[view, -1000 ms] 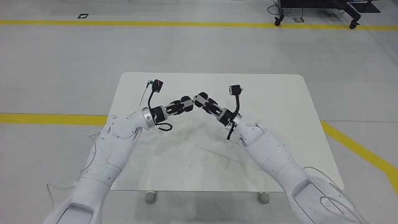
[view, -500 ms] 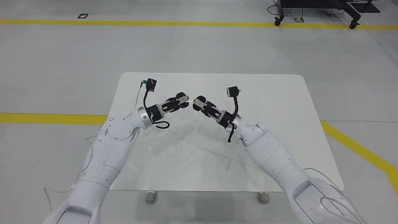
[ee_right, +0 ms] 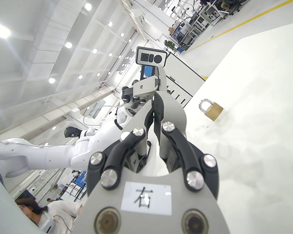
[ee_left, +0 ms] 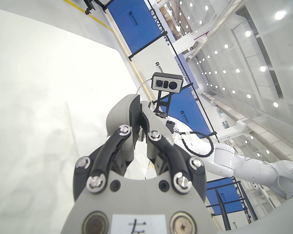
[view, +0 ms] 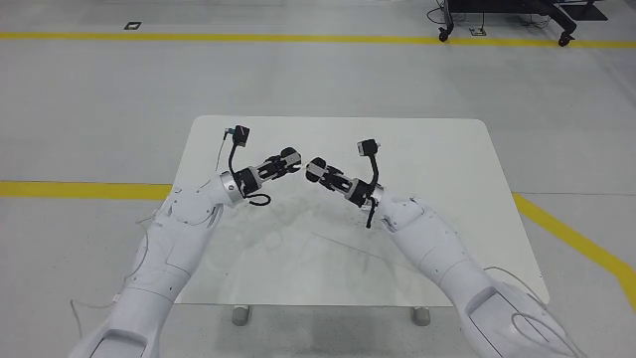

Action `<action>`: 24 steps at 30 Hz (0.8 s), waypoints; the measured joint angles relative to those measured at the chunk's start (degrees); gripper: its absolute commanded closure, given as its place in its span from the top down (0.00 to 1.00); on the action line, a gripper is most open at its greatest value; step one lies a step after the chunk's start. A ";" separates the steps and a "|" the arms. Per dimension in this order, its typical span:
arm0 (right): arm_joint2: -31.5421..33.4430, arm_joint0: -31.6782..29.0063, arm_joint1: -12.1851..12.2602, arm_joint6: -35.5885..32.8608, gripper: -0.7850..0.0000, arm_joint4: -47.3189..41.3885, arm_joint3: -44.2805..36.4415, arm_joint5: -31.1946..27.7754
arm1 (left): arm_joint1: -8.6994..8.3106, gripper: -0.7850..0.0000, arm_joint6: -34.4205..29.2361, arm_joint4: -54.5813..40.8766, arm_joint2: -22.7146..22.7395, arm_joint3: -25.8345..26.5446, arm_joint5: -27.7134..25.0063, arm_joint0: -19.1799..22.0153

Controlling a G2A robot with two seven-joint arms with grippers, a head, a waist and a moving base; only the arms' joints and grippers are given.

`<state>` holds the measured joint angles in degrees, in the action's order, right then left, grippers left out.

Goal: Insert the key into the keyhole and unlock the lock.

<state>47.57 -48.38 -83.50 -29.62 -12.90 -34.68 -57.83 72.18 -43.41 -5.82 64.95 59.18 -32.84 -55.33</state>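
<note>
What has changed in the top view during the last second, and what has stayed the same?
The two grippers, nearly touching a second ago, drew apart. The left gripper pulled back toward its own side; the right gripper shifted slightly toward the robot. Most of this happened in the first half second. Nothing was visibly taken or let go. The table stayed in place, and both arms remain over its middle.

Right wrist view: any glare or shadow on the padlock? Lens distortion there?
Right wrist view: the padlock is evenly lit, with no glare spot and at most a faint soft shadow on the table. The ceiling beams curve, so wide-angle distortion is strong. The ceiling lamps bloom bright. Top view: the yellow floor line runs straight, and the table is evenly lit.
</note>
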 measured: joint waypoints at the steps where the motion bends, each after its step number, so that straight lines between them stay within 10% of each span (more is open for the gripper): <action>1: -0.05 0.08 -0.05 -0.37 0.00 -0.13 0.13 0.11 | -0.01 0.24 -0.01 -0.03 -0.02 -0.03 0.04 0.03; 3: -0.10 0.24 -0.16 -1.07 0.00 -0.49 0.41 0.24 | -0.02 0.55 -0.03 -0.09 -0.08 -0.10 0.07 0.10; 4: -0.09 0.30 -0.21 -1.26 0.00 -0.64 0.53 0.22 | -0.03 0.98 -0.03 -0.11 -0.10 -0.13 0.07 0.13; 24: 7.26 -1.46 2.38 3.24 0.00 0.09 -2.18 -0.17 | -0.66 1.00 1.46 -1.14 2.20 0.38 0.71 0.09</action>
<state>54.83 -49.84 -81.13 -26.38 -12.81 -36.86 -58.00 71.53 -41.94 -6.96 67.15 59.56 -32.13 -55.24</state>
